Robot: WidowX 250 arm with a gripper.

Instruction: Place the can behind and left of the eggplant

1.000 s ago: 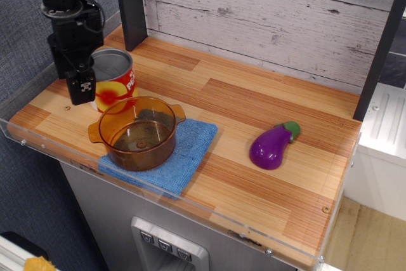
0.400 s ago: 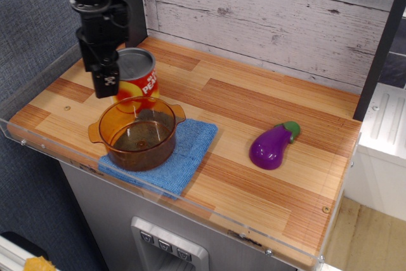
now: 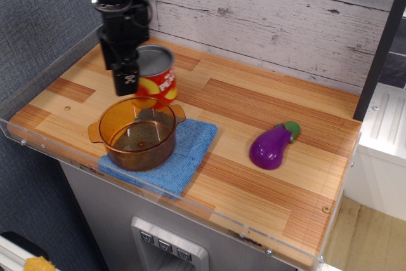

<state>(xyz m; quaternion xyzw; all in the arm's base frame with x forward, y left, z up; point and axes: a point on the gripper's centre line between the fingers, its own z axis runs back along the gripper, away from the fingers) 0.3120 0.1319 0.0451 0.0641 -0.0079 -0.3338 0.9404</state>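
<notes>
The can (image 3: 160, 78), red label with yellow peaches and a grey metal top, is held in my gripper (image 3: 136, 74) just above the table, behind the amber pot. The gripper is shut on the can; one black finger (image 3: 126, 79) shows on its left side and the other is hidden behind it. The purple eggplant (image 3: 273, 145) with a green stem cap lies on the wooden table (image 3: 254, 99) at the right, well apart from the can.
An amber glass pot (image 3: 137, 132) stands on a blue cloth (image 3: 190, 150) at the front left, just below the can. A black post (image 3: 130, 4) and a plank wall (image 3: 266, 11) stand behind. A clear rim (image 3: 38, 146) runs along the table's front edge.
My gripper has carried the can up and to the right, from the table's left edge to a spot behind the pot. The eggplant, pot and cloth have not moved.
</notes>
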